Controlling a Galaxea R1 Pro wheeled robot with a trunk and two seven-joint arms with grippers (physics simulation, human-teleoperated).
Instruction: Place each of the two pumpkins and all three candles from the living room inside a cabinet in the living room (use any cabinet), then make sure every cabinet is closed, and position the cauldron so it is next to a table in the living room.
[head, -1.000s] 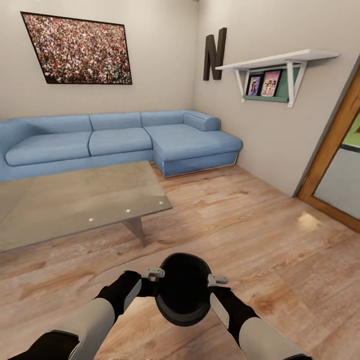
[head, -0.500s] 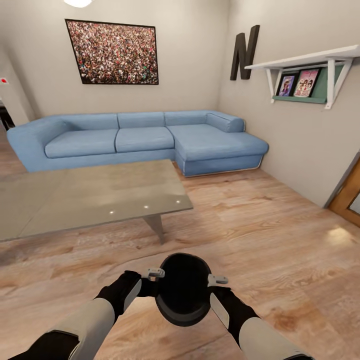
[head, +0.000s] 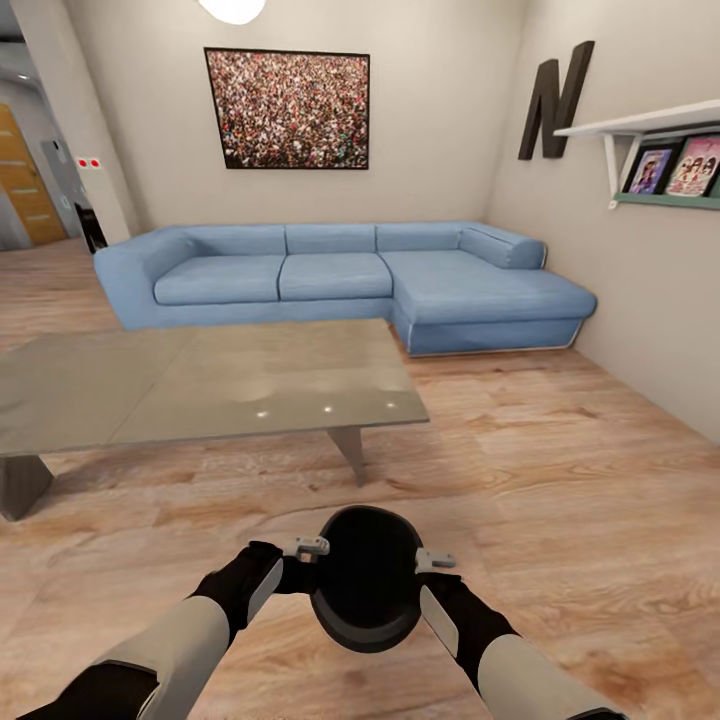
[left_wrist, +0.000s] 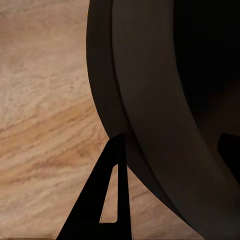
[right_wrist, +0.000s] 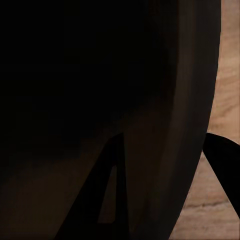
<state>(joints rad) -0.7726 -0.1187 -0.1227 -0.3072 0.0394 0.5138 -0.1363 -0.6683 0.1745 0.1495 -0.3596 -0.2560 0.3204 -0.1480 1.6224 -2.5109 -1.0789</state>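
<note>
The black cauldron (head: 367, 577) hangs low over the wood floor in front of me, its wide mouth facing up. My left gripper (head: 306, 566) is shut on its left rim and my right gripper (head: 432, 572) on its right rim. In the left wrist view the fingers (left_wrist: 107, 200) straddle the cauldron's wall (left_wrist: 150, 100). The right wrist view has the fingers (right_wrist: 107, 200) either side of the dark wall (right_wrist: 100, 90). The grey glass table (head: 200, 385) stands ahead and to the left, a short way beyond the cauldron. The pumpkins and the cabinet are out of view.
A blue corner sofa (head: 350, 275) runs along the back wall behind the table. On the right wall hang a white shelf (head: 650, 125) and a black letter N (head: 555, 100). Bare wood floor (head: 560, 470) lies to the right. A passage (head: 30, 190) opens at the far left.
The whole view has swung to the left, so sofa, table and wall things sit further right in the picture. Both arms and the cauldron keep the same place before me.
</note>
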